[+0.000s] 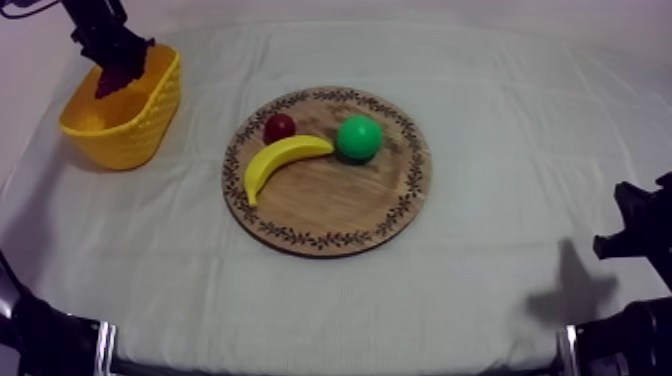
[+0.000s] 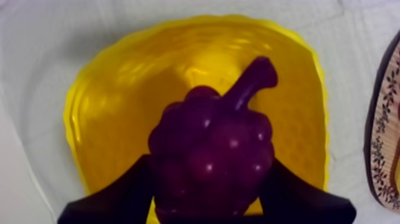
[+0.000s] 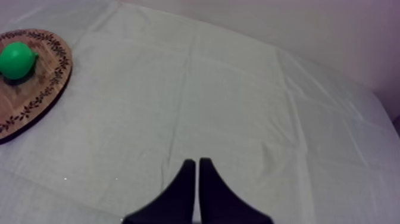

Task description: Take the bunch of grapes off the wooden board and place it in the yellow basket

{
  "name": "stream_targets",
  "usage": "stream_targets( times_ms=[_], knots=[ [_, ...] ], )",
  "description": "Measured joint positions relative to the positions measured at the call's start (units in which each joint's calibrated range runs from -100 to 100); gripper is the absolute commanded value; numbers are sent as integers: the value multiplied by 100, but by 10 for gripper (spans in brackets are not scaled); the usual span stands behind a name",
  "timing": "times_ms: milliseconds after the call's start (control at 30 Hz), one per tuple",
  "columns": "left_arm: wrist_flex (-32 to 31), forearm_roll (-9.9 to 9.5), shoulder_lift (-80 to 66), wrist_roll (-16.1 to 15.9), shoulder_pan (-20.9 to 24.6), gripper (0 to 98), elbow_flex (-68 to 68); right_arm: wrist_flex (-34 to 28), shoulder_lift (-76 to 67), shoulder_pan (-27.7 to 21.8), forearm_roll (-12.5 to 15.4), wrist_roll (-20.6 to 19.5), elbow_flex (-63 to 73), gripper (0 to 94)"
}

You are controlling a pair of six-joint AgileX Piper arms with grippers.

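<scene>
Above grey-white cloth [image 1: 500,120], left fingers [image 2: 113,196] grip bunch of grapes [image 2: 211,155] over yellow basket [image 2: 119,89], right fingers [image 3: 184,190] together.

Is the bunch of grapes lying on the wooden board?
No, the left claw holds the bunch of grapes above the yellow basket.

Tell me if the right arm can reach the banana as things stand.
Probably yes. The right gripper is shut on nothing, with bare cloth between it and the wooden board. The banana lies past the pear, so approach from above. The left gripper holds the grapes over the basket.
</scene>
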State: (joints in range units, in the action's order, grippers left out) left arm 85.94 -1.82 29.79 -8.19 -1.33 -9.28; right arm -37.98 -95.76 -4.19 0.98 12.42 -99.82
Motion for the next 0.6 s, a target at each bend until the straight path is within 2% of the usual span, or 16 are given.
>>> stream_targets(
  times_ms=[100, 333, 600],
  knots=[
    [-34, 22, 69, 20, 26, 451, 24, 0, 0, 0, 0, 0, 0, 3],
    [-8, 33, 122, 138, 46, 685, 235, 0, 0, 0, 0, 0, 0, 3],
    [50, 45, 57, 193, 90, 832, 415, 0, 0, 0, 0, 0, 0, 3]
  ],
)
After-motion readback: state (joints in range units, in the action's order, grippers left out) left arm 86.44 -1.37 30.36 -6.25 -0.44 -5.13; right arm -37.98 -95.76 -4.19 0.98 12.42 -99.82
